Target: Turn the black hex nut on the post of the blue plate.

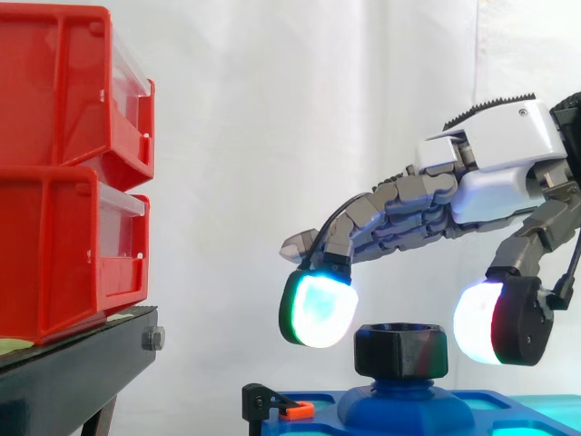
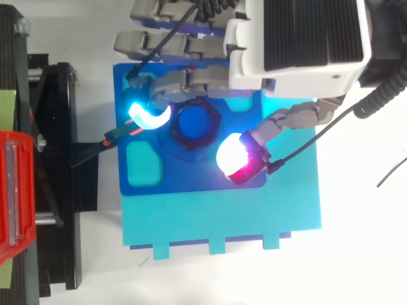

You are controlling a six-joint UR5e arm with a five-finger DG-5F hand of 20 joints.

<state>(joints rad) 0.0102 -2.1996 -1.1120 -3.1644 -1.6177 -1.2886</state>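
The black hex nut (image 1: pixel 400 352), matte and flat-sided with a rounded top rim, sat threaded on the blue post (image 2: pixel 195 122), whose end showed through the nut's bore from above. The post stood upright near the middle of the glossy blue plastic plate (image 2: pixel 191 178), rising from a raised rounded boss. The turning axis was therefore vertical.

The robot hand (image 1: pixel 490 173), made of grey segmented fingers on a white shell, reached in from the side view's right edge and arched over the nut from above. One fingertip pad (image 1: pixel 318 309), glowing cyan and green, hung on the side of the nut nearest the plate's left edge. The thumb pad (image 1: pixel 495 322), glowing white and red, hung on the opposite side, nearer the plate's front right corner. Both pads dipped to about the level of the nut's upper rim. A sliver of white curtain showed between the thumb pad and the nut, so the hand was spread around the nut and not clamped on it. Whether the cyan pad touched the nut could not be told. The next move would probably be to close the pads inward onto opposite flats.

The plate lay on a flat turquoise board (image 2: pixel 222 219) and had a shallow rounded pocket (image 2: pixel 145 162) near its front left corner. A small black clip with an orange tab (image 1: pixel 295 411) sat at its left edge. Well apart to the left, red plastic bins (image 1: pixel 64 182) were stacked on a black stand (image 1: pixel 82 350).
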